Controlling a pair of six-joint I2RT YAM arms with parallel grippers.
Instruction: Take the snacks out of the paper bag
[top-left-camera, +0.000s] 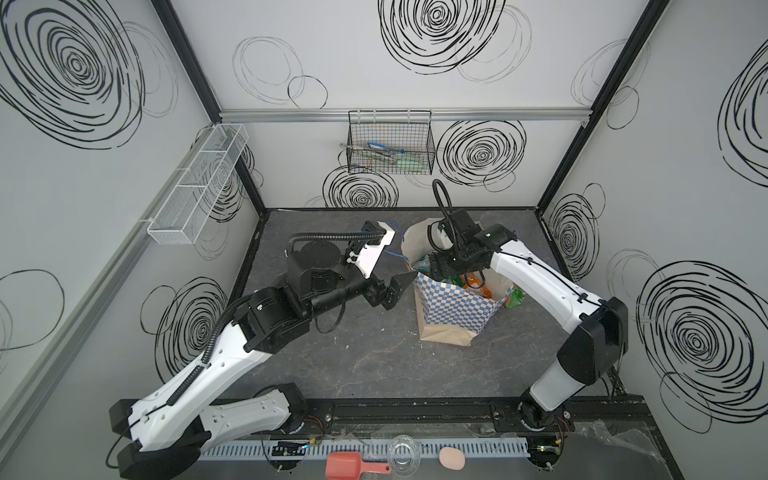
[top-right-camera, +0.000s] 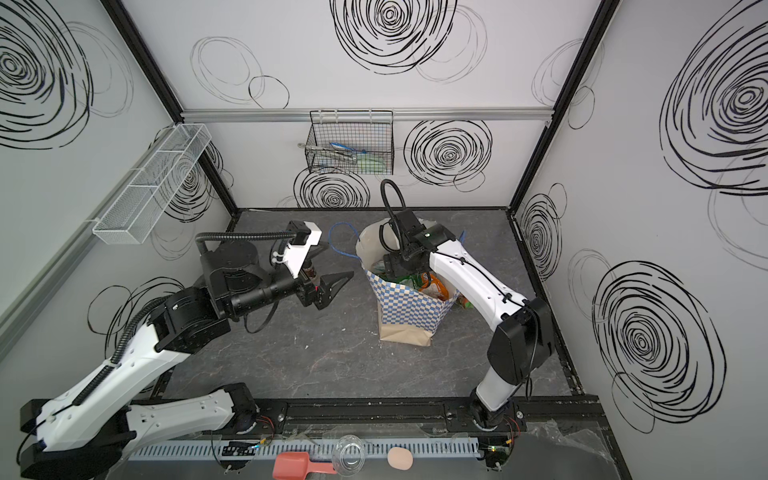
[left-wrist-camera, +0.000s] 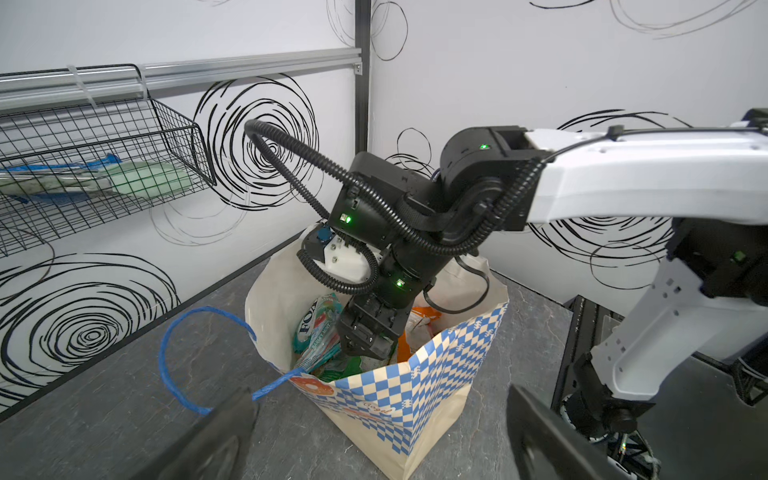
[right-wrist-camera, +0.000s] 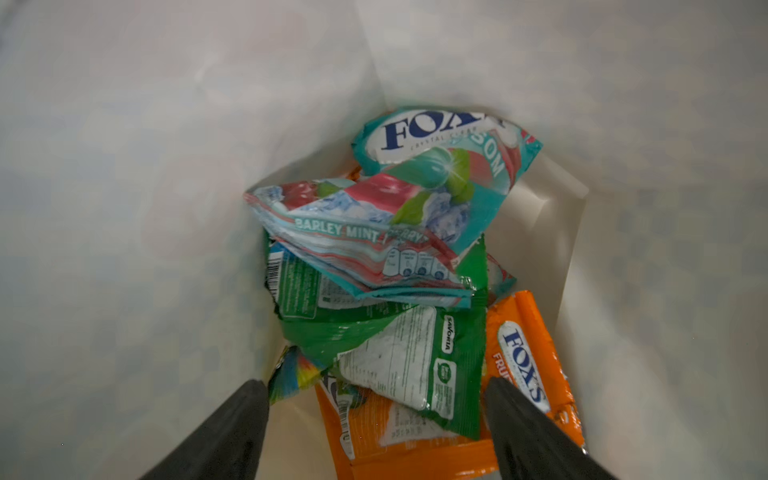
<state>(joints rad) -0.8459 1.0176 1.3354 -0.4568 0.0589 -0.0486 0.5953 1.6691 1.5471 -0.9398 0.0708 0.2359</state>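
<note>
Your packets (right-wrist-camera: 374, 232) mostly lie in the bag (top-left-camera: 453, 307); right gripper (right-wrist-camera: 374, 384) reaches in, jaws wide; left gripper (top-left-camera: 398, 289), nine o'clock, wide, empty.

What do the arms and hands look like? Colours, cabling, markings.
The left arm and right arm: white shell links, black joints, black ribbed cable hose looping over the wrist. Small green lights glow on the right arm's joints. The left hand and right hand: black, tapered fingers.
</note>
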